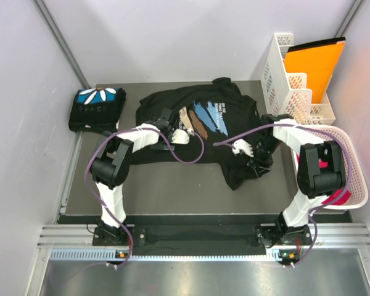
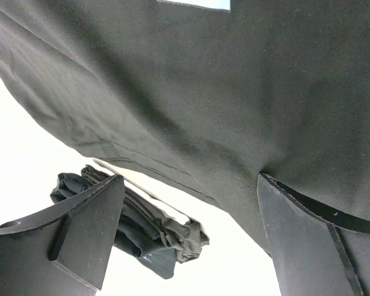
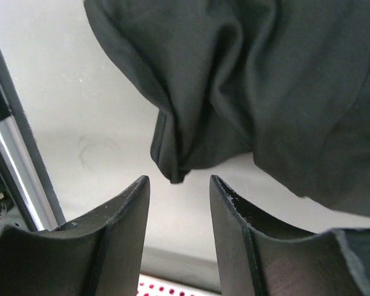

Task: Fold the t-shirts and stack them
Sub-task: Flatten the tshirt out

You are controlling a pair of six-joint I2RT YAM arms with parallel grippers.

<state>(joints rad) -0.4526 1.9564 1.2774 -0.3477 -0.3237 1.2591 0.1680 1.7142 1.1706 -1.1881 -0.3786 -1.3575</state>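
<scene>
One t-shirt (image 1: pixel 97 108) lies folded at the table's back left, black with a blue-and-white petal print on top. The other t-shirt (image 1: pixel 203 120), black with blue and tan brush strokes and white text, lies rumpled across the middle. My left gripper (image 1: pixel 168 118) sits at its left part, jaws open wide. In the left wrist view the cloth (image 2: pixel 222 92) lies beneath the open left gripper (image 2: pixel 191 206), and the folded t-shirt (image 2: pixel 145 222) shows beyond. My right gripper (image 1: pixel 257 161) is at the shirt's right edge. It is closing (image 3: pixel 179 185), still empty, with a cloth fold (image 3: pixel 179 148) just ahead.
A white mesh basket (image 1: pixel 356 185) with something pink inside stands at the right edge, beside the right arm. Behind it is a white file rack (image 1: pixel 283 74) holding an orange folder (image 1: pixel 311 65). Walls close in on both sides.
</scene>
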